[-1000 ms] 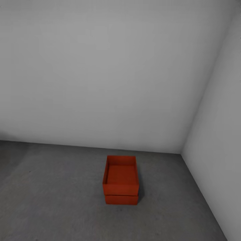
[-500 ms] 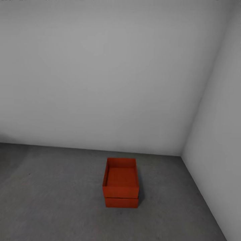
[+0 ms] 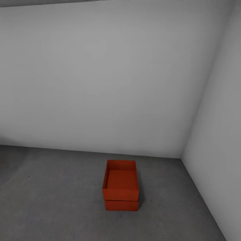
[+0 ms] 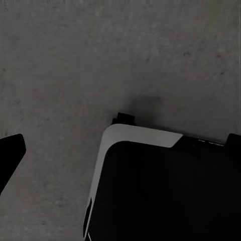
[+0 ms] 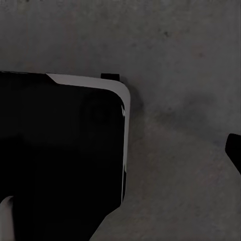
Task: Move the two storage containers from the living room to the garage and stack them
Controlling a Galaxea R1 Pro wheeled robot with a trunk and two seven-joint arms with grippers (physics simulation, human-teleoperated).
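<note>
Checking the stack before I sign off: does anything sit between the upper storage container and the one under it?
Nothing visible does. The upper container rests straight on the lower container, which stands on the concrete floor near the wall corner.

Robot body: black, pale-edged base

A black base panel with a rounded pale grey rim; a dark, pointed fingertip at each wrist view's edge.
</note>
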